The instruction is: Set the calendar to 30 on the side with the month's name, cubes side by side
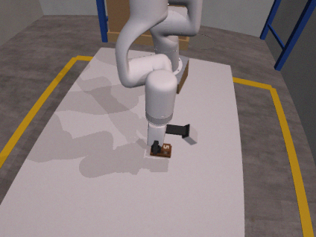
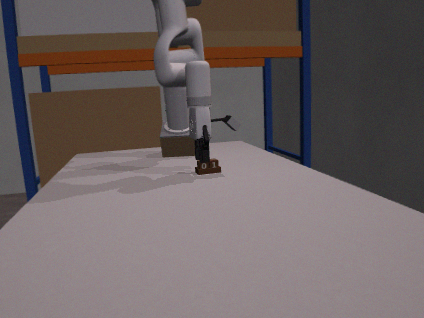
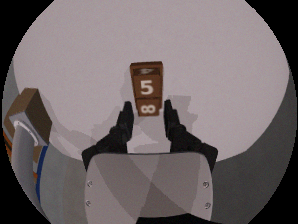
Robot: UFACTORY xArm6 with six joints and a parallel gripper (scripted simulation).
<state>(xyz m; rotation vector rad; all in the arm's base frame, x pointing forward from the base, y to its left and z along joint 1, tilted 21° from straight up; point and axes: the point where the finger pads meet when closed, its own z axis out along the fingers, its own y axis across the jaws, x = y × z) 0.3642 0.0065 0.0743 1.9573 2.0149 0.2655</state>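
The calendar (image 3: 147,90), one small brown tray with two number cubes side by side, stands on the pale surface (image 1: 209,186) directly beneath our pincer (image 3: 147,117). We judge the cubes light, rigid and smooth, best taken by two opposite flat faces. Our pincer stands half open, its fingers either side of the nearer cube (image 3: 147,107), holding nothing.

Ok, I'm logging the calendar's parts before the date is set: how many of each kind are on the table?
Cubes: 2
Tray: 1
Total: 3
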